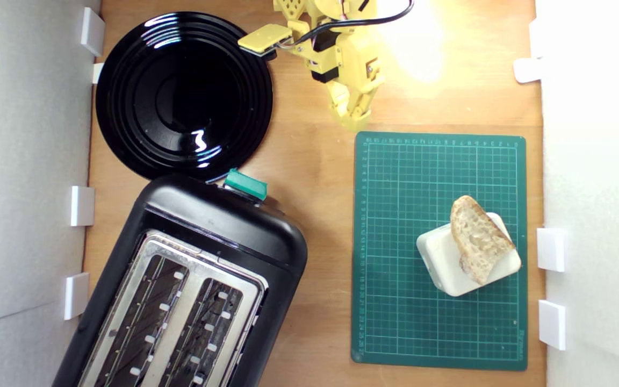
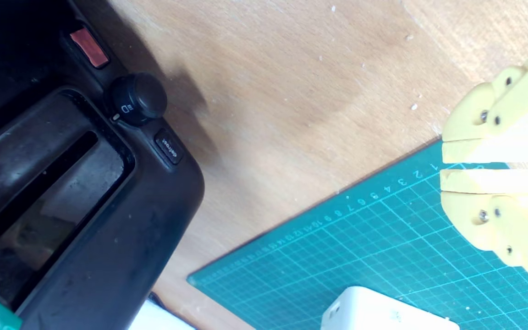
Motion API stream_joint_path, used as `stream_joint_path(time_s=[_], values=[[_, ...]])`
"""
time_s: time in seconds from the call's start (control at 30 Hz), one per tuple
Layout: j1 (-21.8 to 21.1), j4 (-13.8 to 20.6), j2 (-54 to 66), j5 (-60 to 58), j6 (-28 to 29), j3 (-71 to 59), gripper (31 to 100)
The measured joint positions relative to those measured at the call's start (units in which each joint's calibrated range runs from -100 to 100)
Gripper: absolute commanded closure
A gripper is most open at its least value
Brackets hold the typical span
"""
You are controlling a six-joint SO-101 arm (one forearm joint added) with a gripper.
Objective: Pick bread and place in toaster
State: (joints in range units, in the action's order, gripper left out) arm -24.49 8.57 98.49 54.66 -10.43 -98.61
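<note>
Yellow plastic arm reaches in from the top edge of the exterior view, its claw pointing down-frame toward the green cutting mat and stopping just short of the mat's upper edge. In the wrist view the claw is nearly closed — only a thin slit between its tips — and holds nothing.

Legible writing is scarce: ruler numbers run along the mat's border, and a small button on the toaster reads "defrost", beside a black dial.

Bread lies on a cream block on the mat, at the exterior view's right, its long axis diagonal — rounded crust end up-left, wider end down-right. Across the wooden bench, the toaster sits lower left, slots up, a black plate above it.
</note>
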Motion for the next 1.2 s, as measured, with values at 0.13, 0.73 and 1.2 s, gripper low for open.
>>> stream_joint_path(time_s=[0.13, 0.73, 1.2], values=[[0.0, 0.0, 0.0, 0.0, 0.0, 0.0, 83.2], [0.0, 0.0, 0.0, 0.0, 0.0, 0.4, 83.1], [2.1, 0.1, -8.4, -6.3, -1.3, 1.6, 83.2]])
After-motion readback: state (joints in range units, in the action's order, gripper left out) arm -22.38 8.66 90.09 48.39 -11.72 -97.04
